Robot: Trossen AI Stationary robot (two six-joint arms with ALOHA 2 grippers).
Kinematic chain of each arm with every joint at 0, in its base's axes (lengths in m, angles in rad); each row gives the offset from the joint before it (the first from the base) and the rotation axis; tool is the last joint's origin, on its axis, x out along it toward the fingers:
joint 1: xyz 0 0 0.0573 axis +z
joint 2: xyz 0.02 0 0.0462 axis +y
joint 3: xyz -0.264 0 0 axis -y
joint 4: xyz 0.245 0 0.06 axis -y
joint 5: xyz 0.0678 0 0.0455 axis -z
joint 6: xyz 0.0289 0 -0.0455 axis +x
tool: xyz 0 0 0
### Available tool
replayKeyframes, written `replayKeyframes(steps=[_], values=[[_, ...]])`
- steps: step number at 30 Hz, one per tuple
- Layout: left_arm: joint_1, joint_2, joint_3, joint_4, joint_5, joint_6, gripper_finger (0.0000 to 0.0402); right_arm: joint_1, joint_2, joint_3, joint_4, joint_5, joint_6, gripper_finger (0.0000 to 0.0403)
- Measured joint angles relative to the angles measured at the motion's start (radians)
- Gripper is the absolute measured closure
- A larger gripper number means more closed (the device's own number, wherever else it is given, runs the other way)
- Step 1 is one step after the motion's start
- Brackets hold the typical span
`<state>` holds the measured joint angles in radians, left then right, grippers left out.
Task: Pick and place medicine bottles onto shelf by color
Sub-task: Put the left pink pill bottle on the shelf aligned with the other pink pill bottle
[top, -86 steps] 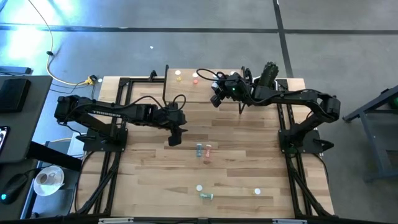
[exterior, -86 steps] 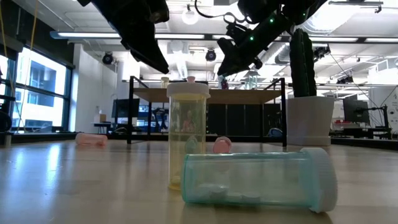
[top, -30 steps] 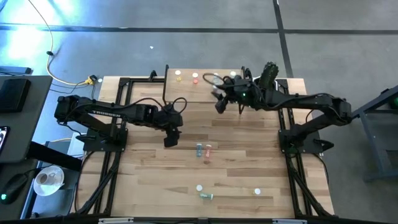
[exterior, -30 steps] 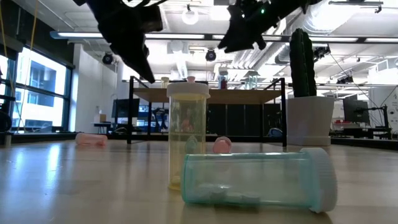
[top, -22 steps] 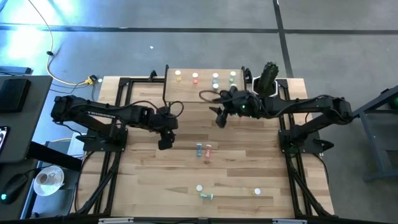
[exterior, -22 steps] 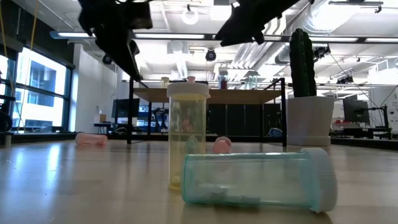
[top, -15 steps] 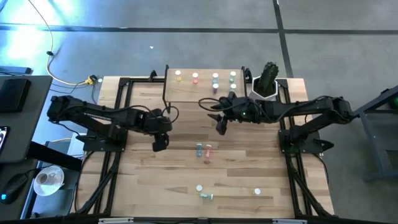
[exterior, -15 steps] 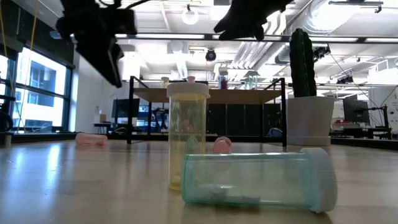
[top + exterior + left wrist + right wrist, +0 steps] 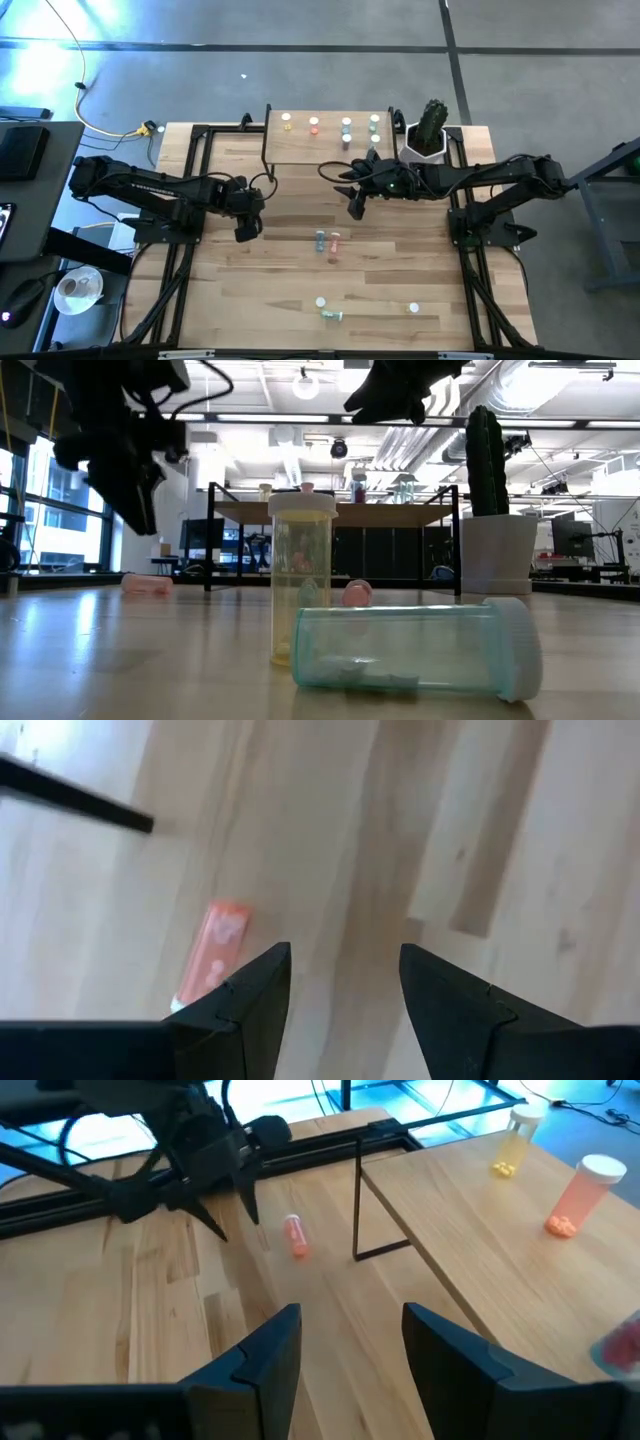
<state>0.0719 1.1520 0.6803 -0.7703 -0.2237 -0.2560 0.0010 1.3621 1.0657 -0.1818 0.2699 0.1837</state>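
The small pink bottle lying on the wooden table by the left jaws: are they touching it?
Apart. The left wrist view shows the open left gripper above bare wood, with the small pink bottle lying off to one side, clear of both fingers.

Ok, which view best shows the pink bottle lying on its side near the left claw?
The right wrist view: the small pink plastic bottle with a white cap lies there whole and unobstructed. The left wrist view is closer, but its cap end is hidden. The low view shows it far off. I can't find it in the high view.
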Motion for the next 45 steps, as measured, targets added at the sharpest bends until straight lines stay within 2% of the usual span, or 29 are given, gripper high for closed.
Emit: replayKeyframes(steps=[12, 16, 20, 29, 38, 45], values=[[0.159, 0.046, -0.014, 0.027, 0.039, 0.068, 0.0222, 0.0, 0.0, 0.0, -0.015, 0.001, -0.007, 0.0236], [0.22, 0.059, -0.012, 0.047, 0.097, 0.14, 0.0222, 0.0, 0.0, 0.0, -0.021, 0.001, -0.008, 0.0236], [0.259, 0.075, 0.011, 0.033, 0.111, 0.214, 0.0222, 0.0, 0.0, 0.0, -0.021, 0.011, -0.003, 0.0236], [0.275, 0.084, 0.017, 0.01, 0.067, 0.497, 0.0222, 0.0, 0.0, 0.0, -0.021, 0.012, -0.001, 0.0236], [0.275, 0.119, 0.014, 0.012, 0.063, 0.504, 0.0222, 0.0, 0.0, 0.0, -0.021, 0.012, -0.006, 0.0236], [0.275, 0.245, 0.013, 0.019, 0.018, 0.495, 0.0222, 0.0, 0.0, -0.001, -0.021, 0.012, -0.006, 0.0236]])
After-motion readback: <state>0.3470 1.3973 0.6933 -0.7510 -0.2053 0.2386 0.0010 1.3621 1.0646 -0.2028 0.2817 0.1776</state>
